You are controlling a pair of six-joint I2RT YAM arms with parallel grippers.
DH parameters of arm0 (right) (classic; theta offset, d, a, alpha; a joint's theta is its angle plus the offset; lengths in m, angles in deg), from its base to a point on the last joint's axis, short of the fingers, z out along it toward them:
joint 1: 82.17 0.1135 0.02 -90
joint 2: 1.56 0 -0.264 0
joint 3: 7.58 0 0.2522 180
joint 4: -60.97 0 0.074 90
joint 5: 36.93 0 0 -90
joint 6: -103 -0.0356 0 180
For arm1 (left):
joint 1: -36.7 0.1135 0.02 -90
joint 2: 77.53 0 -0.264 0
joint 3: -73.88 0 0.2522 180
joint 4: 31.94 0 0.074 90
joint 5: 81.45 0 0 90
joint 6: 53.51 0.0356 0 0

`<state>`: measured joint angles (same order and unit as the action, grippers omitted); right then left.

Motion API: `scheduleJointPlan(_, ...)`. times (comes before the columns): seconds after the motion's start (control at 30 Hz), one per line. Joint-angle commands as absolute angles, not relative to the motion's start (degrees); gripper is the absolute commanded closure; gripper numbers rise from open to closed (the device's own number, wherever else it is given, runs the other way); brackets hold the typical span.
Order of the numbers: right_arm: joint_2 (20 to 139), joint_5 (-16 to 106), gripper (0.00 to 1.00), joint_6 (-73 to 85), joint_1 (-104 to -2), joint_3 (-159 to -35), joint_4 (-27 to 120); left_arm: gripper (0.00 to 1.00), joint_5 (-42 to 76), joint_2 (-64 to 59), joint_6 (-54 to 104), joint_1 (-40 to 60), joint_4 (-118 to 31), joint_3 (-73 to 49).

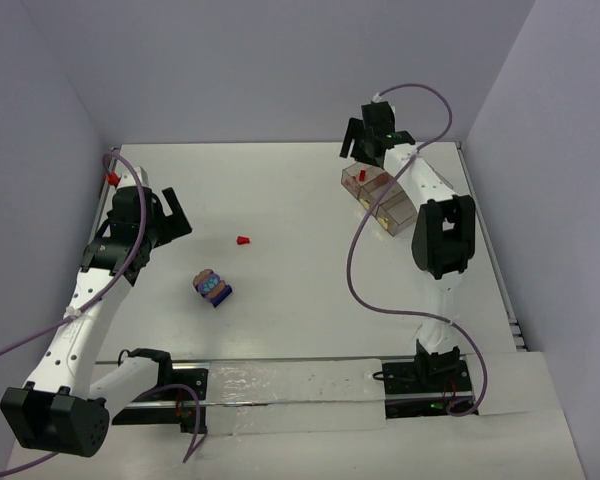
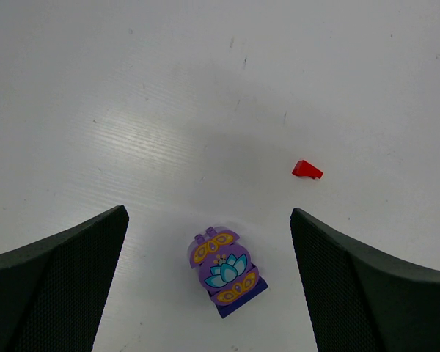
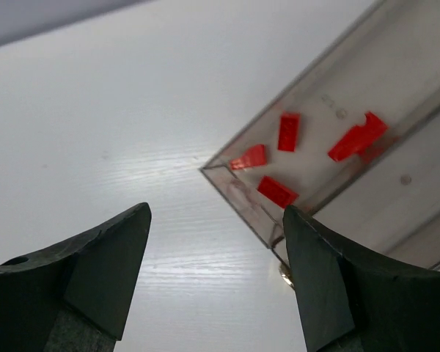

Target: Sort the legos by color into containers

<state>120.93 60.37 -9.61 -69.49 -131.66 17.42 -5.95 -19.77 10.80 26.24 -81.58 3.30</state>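
Legos (image 1: 243, 240) partly sorted, we'd say: red bricks (image 3: 288, 132) lie in the tray's (image 3: 243, 202) end compartment; a loose red brick (image 2: 306, 170) and the purple clump (image 2: 226, 273) wait on the table (image 1: 310, 300); left gripper (image 2: 207, 214), right gripper (image 3: 216, 213) gape empty.

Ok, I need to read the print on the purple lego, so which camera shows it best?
Left wrist: the purple lego sits large at lower middle, its blue flower print clear. The top view shows it only as a small blob; the right wrist view does not show it.
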Motion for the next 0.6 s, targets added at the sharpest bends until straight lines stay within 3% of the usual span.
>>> scheduleJointPlan(0.0,114.0,54.0,0.2,0.3,-64.1,-130.5,26.8,0.01,-5.6,-20.1,11.1,26.0,-80.7,1.8)
scheduleJointPlan(0.13,114.1,55.0,0.18,9.9,-56.2,-130.2,26.4,0.01,-5.5,-19.9,10.9,26.0,-80.4,1.9)
scheduleJointPlan(0.23,116.4,64.6,0.0,15.2,-50.4,-131.2,25.1,0.01,-5.1,-19.9,10.8,26.0,-80.2,2.1)
scheduleJointPlan(0.3,119.7,70.2,0.0,15.2,-46.0,-135.2,21.2,0.01,-5.0,-19.8,10.9,26.0,-80.2,2.1)
scheduleJointPlan(0.57,124.5,47.1,0.09,12.4,-43.2,-139.2,15.5,0.01,-6.0,-20.6,11.3,26.0,-80.6,2.6)
